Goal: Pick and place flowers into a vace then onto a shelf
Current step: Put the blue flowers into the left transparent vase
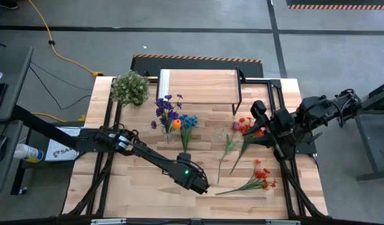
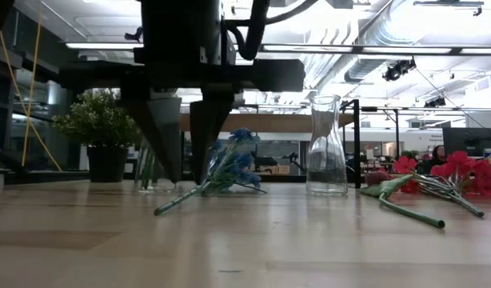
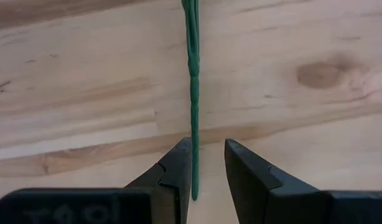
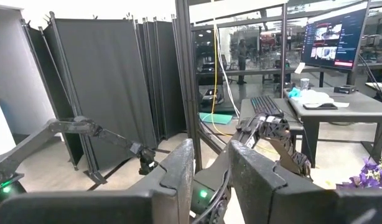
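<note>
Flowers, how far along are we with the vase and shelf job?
Done: purple and orange flowers stand in one vase. In hand: the left gripper, open, straddles the blue flower's stem. Left: red flowers lie on the table, right gripper waits high above the table, the second vase is empty, no vase on the shelf.

Our count of the table

We count two glass vases: one holding purple flowers [image 1: 167, 107], one empty carafe [image 2: 326, 146]. We see one blue flower [image 1: 187, 121], one potted plant [image 1: 130, 87], one shelf [image 1: 198, 84] and two arms.
</note>
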